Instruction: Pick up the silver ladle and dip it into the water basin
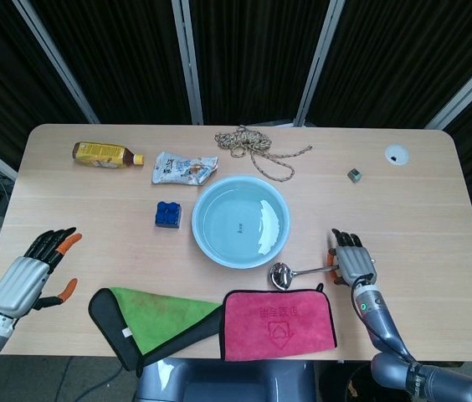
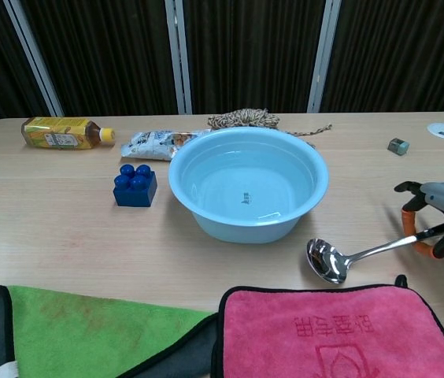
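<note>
The silver ladle [image 1: 283,274] [image 2: 327,260] lies just in front of the light blue water basin [image 1: 194,222] [image 2: 238,228], with its bowl close to the top edge of the pink cloth. Its handle slopes up to the right into my right hand [image 1: 353,264] [image 2: 440,219], which grips the handle's end. I cannot tell whether the bowl touches the table. The basin holds clear water. My left hand [image 1: 31,272] hovers at the table's left front with fingers spread and nothing in it; only the head view shows it.
A pink cloth [image 1: 279,323] and a green cloth [image 1: 161,322] lie along the front edge. A blue block [image 1: 167,214], snack packet [image 1: 184,168], yellow bottle [image 1: 105,154] and rope [image 1: 257,149] sit behind and left of the basin. A small cube [image 1: 354,175] lies at the back right.
</note>
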Action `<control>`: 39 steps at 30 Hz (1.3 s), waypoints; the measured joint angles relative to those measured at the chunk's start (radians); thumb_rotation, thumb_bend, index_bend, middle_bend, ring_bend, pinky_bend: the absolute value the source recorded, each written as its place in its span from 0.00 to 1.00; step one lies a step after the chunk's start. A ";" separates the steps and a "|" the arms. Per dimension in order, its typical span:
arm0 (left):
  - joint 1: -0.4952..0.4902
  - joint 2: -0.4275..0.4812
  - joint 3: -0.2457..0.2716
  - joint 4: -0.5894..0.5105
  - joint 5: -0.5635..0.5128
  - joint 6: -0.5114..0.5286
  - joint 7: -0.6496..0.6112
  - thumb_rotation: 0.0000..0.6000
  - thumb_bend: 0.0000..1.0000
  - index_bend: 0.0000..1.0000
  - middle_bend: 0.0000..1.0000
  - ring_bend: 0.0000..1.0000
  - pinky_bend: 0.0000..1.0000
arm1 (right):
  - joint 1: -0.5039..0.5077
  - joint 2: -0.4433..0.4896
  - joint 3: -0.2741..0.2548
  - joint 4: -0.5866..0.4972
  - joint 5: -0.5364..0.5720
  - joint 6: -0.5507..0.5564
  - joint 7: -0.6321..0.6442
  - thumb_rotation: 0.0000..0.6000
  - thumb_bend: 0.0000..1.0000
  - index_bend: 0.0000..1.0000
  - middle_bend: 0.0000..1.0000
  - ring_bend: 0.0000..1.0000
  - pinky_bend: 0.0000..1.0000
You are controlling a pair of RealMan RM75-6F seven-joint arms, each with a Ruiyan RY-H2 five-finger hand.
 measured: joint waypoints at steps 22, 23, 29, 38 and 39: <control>0.000 -0.002 0.007 -0.007 -0.004 -0.011 0.031 0.83 0.45 0.00 0.00 0.00 0.00 | 0.008 0.285 0.064 -0.168 0.071 -0.076 0.122 1.00 0.45 0.70 0.01 0.00 0.00; 0.001 -0.003 0.006 -0.008 -0.005 -0.011 0.035 0.83 0.45 0.00 0.00 0.00 0.00 | 0.010 0.296 0.066 -0.170 0.074 -0.078 0.126 1.00 0.45 0.70 0.01 0.00 0.00; 0.001 -0.009 0.005 -0.013 -0.012 -0.016 0.055 0.83 0.45 0.00 0.00 0.00 0.00 | 0.022 0.357 0.078 -0.180 0.084 -0.119 0.174 1.00 0.46 0.71 0.01 0.00 0.00; 0.001 -0.008 0.002 -0.018 -0.021 -0.018 0.055 0.83 0.45 0.00 0.00 0.00 0.00 | 0.069 0.425 0.077 -0.248 0.143 -0.123 0.110 1.00 0.46 0.71 0.01 0.00 0.00; 0.002 -0.007 0.001 -0.018 -0.021 -0.016 0.052 0.83 0.45 0.00 0.00 0.00 0.00 | 0.077 0.432 0.076 -0.264 0.156 -0.118 0.091 1.00 0.46 0.71 0.01 0.00 0.00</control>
